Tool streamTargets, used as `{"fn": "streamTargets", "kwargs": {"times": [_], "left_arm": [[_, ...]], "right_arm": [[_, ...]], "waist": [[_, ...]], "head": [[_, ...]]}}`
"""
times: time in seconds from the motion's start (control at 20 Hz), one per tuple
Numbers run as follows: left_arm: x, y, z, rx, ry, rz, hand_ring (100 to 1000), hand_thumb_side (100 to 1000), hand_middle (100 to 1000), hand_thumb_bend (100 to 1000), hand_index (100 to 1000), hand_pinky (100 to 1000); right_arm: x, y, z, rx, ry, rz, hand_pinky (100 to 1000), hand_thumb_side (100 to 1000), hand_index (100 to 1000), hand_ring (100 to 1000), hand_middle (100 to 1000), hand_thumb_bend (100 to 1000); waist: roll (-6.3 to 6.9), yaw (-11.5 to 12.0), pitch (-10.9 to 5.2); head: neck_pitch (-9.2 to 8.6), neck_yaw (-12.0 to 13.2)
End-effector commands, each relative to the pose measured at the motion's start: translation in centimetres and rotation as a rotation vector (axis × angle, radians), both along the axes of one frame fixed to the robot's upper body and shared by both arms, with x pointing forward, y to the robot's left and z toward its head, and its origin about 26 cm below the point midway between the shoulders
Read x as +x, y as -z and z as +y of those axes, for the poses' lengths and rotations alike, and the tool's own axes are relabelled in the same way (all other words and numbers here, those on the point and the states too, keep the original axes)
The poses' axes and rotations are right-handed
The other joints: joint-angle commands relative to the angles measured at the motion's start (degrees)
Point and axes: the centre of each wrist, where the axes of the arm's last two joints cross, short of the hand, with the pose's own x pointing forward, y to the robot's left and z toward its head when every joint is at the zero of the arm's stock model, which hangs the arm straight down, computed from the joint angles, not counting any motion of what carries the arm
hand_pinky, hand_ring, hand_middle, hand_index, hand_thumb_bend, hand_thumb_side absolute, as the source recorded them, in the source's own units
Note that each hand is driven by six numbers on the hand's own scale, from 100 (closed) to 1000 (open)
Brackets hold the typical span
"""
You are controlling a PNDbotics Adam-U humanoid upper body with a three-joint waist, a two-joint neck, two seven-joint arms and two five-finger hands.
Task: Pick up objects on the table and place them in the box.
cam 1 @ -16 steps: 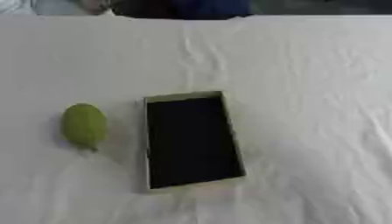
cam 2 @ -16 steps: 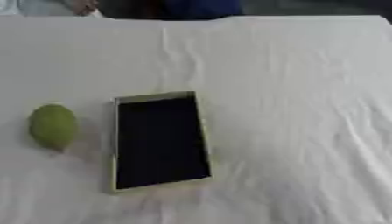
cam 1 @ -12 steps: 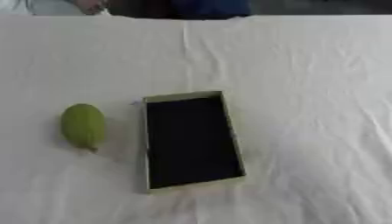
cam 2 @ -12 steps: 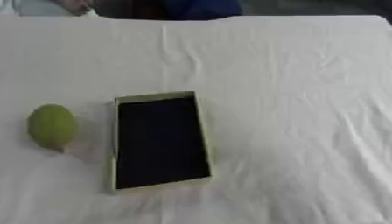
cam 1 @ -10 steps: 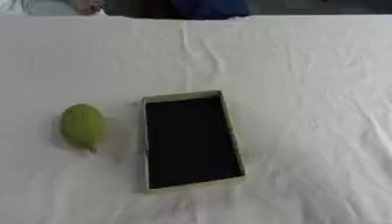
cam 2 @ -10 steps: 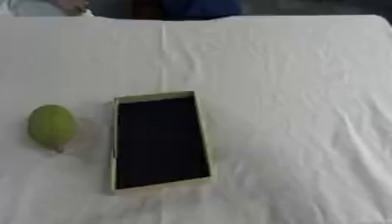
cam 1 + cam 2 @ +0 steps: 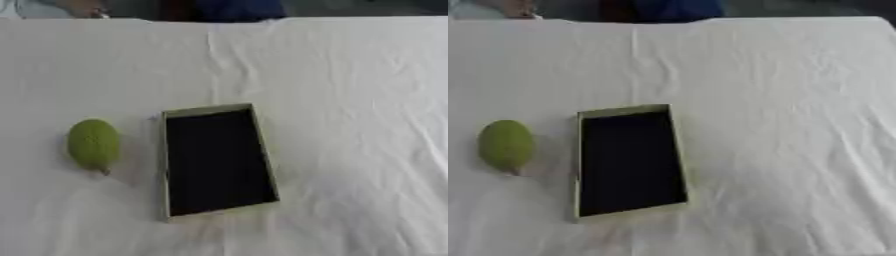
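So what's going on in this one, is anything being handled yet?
Nothing is being handled right now. Neither robot hand shows in either eye view. A green fruit, oval and possibly a lemon or a small mango, lies on the white tablecloth left of an open box with a dark inside, a gap between them. The box looks empty, so the fruit has not yet gone in.

green fruit [image 7: 94, 144] lying, left of box [image 7: 216, 161] | box open, dark inside
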Motion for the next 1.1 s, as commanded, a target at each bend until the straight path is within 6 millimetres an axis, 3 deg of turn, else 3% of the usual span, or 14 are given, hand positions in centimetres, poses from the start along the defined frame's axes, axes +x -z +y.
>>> {"fn": "streamTargets", "kwargs": {"times": [0.05,0.35,0.5,0.75,0.9,0.95,1.1], "left_arm": [[-0.4,-0.7,0.1,0.019,-0.008,-0.024,759,351,745,350,853,774],[-0.4,-0.7,0.1,0.031,-0.007,-0.019,760,344,747,355,855,776],[-0.4,-0.7,0.2,0.073,-0.023,0.004,763,308,748,398,865,779],[-0.6,-0.8,0.6,0.41,-0.148,0.191,778,300,767,404,883,799],[-0.7,-1.1,0.7,0.488,-0.177,0.234,778,300,767,404,883,799],[-0.7,-1.1,0.7,0.496,-0.179,0.238,800,284,791,457,895,825],[-0.7,0.1,0.8,0.61,-0.188,0.277,816,326,807,504,908,844]], "right_arm": [[-0.4,-1.1,-0.1,-0.03,0.001,-0.034,838,538,822,740,623,100],[-0.4,-1.1,-0.2,-0.032,0.001,-0.034,838,536,822,740,623,100],[-0.4,-1.1,-0.2,-0.033,0.003,-0.033,838,538,823,741,623,100],[-0.5,-1.2,-0.2,-0.041,0.004,-0.033,838,536,823,741,623,100],[-0.5,-1.2,-0.2,-0.042,0.004,-0.032,838,536,823,741,623,100],[-0.5,-1.2,-0.2,-0.042,0.004,-0.032,838,535,823,741,623,100],[-0.6,-1.4,-0.4,-0.072,0.014,-0.027,838,536,823,741,623,100]], "waist": [[0.02,0.0,-1.18],[0.03,0.0,-1.2],[0.07,-0.1,-1.22],[0.36,-0.1,-1.36],[0.38,0.0,-1.39],[0.42,0.0,-1.4],[2.23,0.1,-1.83]], "head": [[-0.1,0.0],[0.04,0.0],[0.09,0.0],[0.37,0.0],[0.42,0.0],[0.45,0.0],[1.0,-0.2]]}}
